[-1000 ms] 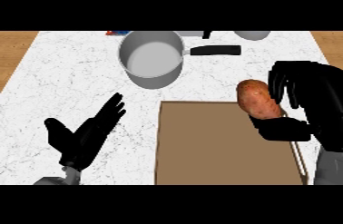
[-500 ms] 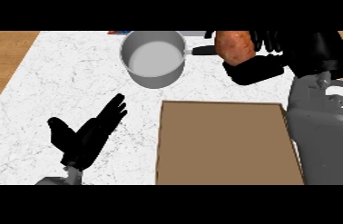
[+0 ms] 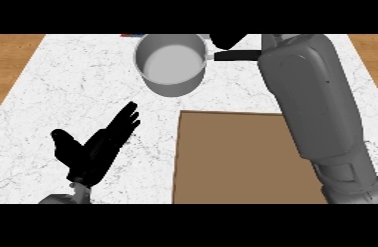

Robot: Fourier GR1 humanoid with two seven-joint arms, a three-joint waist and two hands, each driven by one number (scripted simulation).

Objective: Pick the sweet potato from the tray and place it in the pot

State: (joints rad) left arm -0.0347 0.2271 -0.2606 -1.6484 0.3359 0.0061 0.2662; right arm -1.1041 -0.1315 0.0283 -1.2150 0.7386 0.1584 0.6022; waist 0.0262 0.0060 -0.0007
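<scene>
Tray (image 3: pixel 244 161) is bare; sweet potato is not visible anywhere, presumably hidden in the right hand (image 3: pixel 227 39), mostly cut off at top edge beside the pot (image 3: pixel 172 63) — fingers cannot be told. Pot looks empty, so placing is judged outstanding. Left hand (image 3: pixel 100 146) rests with fingers spread, lower left.

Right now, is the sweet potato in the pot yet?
Not yet, as far as I can see. Done: the tray is bare, so the sweet potato is off it. In hand: the right arm stretches past the pot to the view's top edge, where only a bit of the right robot hand shows; the potato is hidden. Left: the pot looks empty. The left robot hand rests open.
</scene>
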